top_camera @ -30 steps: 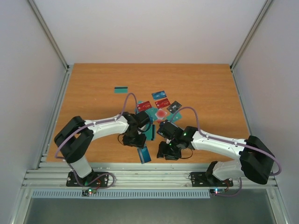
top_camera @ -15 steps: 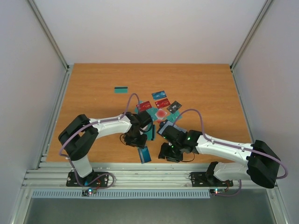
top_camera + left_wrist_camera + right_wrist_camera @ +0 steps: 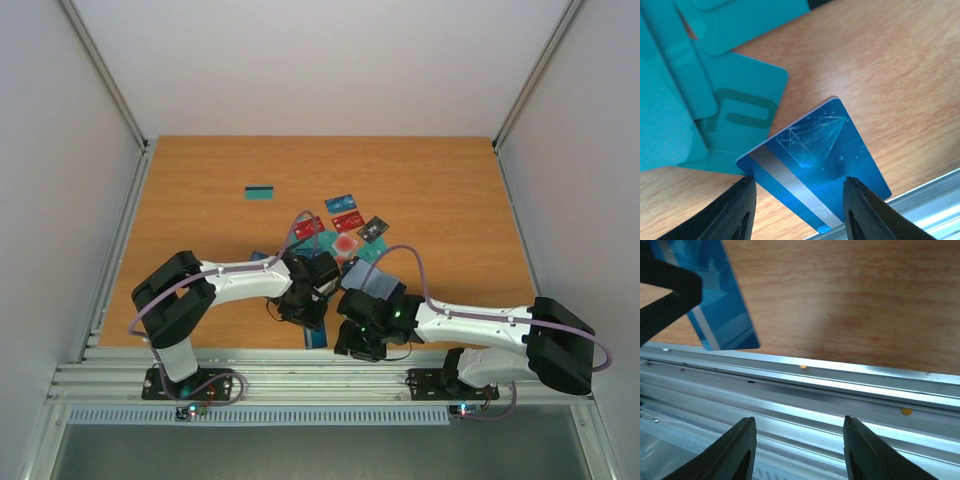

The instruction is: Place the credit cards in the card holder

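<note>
A blue credit card (image 3: 815, 160) with a silver stripe lies flat on the wooden table at the front edge. It also shows in the top view (image 3: 315, 338) and the right wrist view (image 3: 722, 305). My left gripper (image 3: 799, 181) is open and low over it, one finger on each side. Several teal cards (image 3: 730, 110) lie just behind. My right gripper (image 3: 797, 420) is open and empty over the front rail, right of the blue card. More cards (image 3: 347, 221) lie in a loose pile mid-table. A dark bluish rectangle (image 3: 359, 273) by my right wrist may be the card holder; I cannot tell.
A single teal card (image 3: 260, 192) lies apart at the back left. The aluminium rail (image 3: 840, 390) runs along the table's front edge right under my right gripper. Both arms (image 3: 240, 278) crowd together near the front middle.
My left gripper has moved right and nearer, down over the blue card at the front edge. My right arm has shifted slightly toward the front, with its gripper out over the rail.
</note>
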Robot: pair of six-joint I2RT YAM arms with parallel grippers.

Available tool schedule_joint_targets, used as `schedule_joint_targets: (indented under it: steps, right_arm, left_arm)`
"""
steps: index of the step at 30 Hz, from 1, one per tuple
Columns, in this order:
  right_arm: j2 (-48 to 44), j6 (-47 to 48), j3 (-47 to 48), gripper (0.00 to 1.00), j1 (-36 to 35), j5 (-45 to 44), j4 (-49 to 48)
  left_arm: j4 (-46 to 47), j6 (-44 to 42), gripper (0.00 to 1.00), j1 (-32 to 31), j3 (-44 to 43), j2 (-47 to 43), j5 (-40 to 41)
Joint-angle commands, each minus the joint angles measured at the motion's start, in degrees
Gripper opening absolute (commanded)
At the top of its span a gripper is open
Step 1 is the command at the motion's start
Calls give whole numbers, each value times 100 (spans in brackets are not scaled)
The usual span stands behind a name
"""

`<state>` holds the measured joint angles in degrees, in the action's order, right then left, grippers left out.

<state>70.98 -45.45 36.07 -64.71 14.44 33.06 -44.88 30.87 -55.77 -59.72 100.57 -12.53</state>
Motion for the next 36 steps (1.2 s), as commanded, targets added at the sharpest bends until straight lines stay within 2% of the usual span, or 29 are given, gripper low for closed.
schedule_joint_targets:
  steps: [1,10,18,25,30,36]
  right_arm:
    - [-139,-566,-397,50,-169,-238,-506]
    - [-224,-852,-575,51,-392,-455,-695]
    - [-510,-956,-602,51,-429,-674,-415]
    - [-609,-998,-638,52,-429,-761,-300]
    - [-714,-1040,-969,52,-437,-754,-892]
    - [-559,-1053,-1200,55,-478,-727,-1740]
  left_arm:
    - [461,126,49,-172,169,223,-289]
    - [537,71,48,-378,23,264,-468]
    - [-256,253,54,-387,-465,-378,659]
    - [-370,208,54,-357,-935,61,883]
    - [-302,105,52,-330,-991,410,805]
    - [-101,100,50,-327,-641,342,560]
